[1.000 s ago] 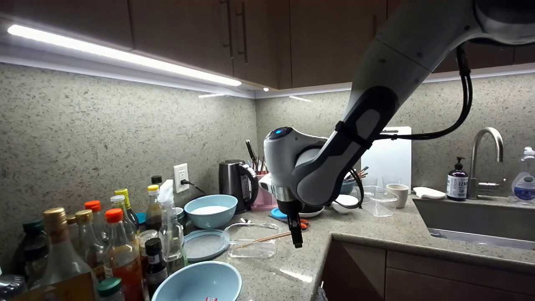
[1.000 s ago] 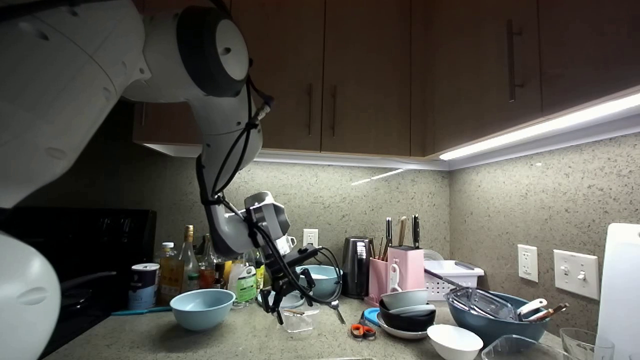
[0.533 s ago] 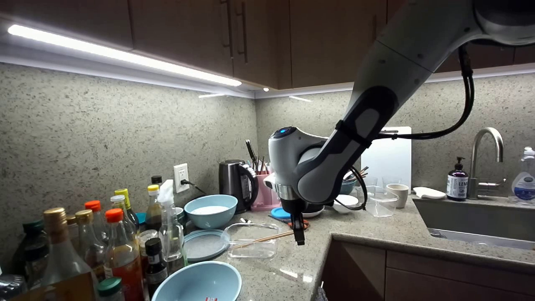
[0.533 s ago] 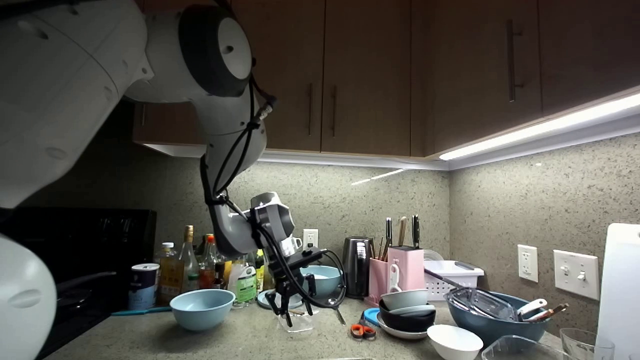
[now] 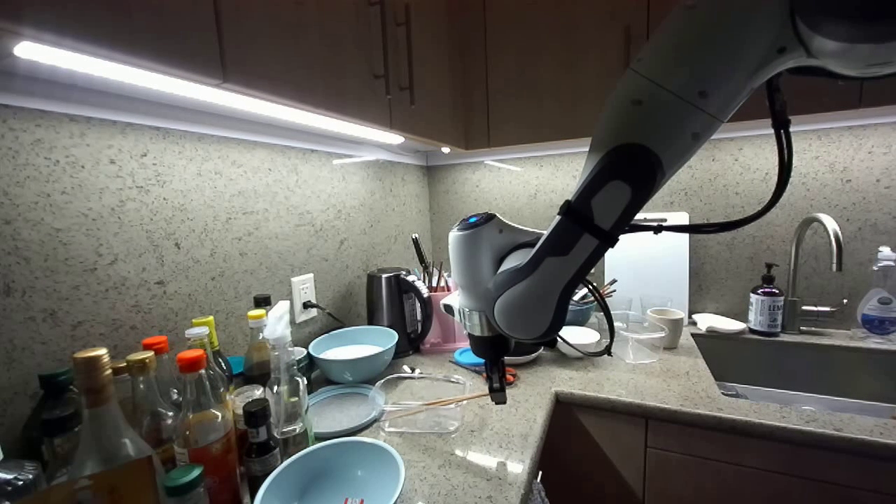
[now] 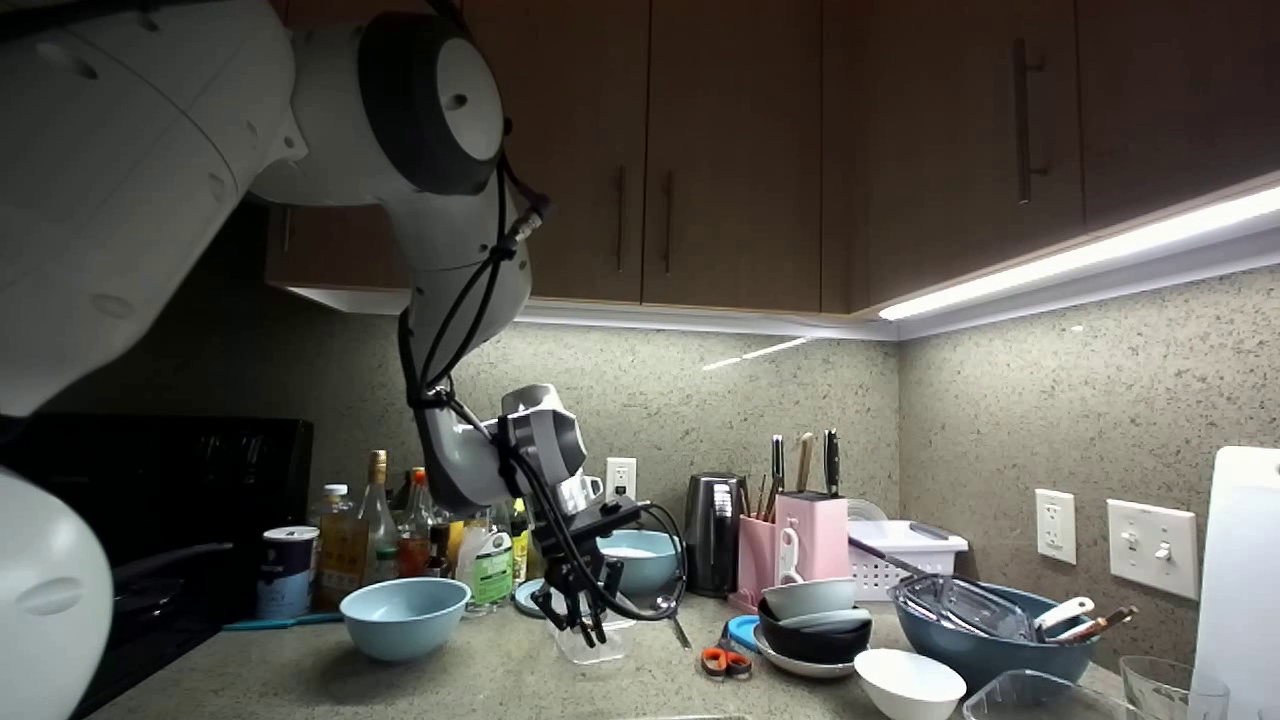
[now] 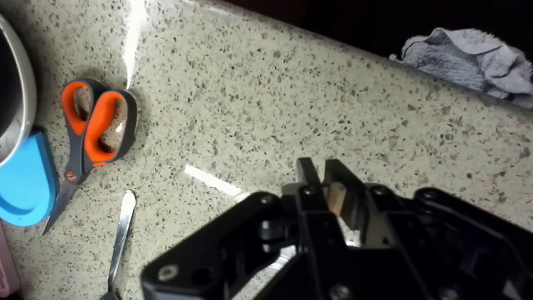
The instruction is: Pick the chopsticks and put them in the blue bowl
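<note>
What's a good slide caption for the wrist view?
End of the thin, pale tan wooden chopsticks pinched between black fingers over a speckled stone counter, orange-and-grey scissors at left.

In an exterior view, your speckled counter point(image 5: 483, 437) carries the blue bowl point(image 5: 336, 470) at near left, bottles point(image 5: 208, 432) to its left, a clear container point(image 5: 434, 422) and round lid point(image 5: 343, 409) beyond it, and a kettle point(image 5: 387, 308) farther back. Your wrist view shows scissors point(image 7: 92, 143) and a metal utensil point(image 7: 120, 235) lying there.
</note>
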### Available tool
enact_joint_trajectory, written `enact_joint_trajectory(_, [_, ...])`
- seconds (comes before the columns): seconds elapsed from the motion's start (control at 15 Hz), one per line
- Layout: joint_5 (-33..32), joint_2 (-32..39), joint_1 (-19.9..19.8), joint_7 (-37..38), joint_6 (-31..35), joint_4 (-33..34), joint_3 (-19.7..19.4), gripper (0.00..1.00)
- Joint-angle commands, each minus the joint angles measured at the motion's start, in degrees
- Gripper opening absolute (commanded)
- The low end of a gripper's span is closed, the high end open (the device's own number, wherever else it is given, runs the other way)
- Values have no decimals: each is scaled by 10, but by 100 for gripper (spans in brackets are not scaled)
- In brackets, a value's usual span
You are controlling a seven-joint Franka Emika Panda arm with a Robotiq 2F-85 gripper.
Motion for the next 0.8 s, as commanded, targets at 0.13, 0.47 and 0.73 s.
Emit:
enact_joint_trajectory(0.13, [13,-11,-10,-19,8,-14,10,6])
enact_joint_trajectory(0.47, [-1,-41,0,3,2,-32,3,6])
enact_joint_trajectory(0.73, [-24,-85,10,30,12,-59,-5,6])
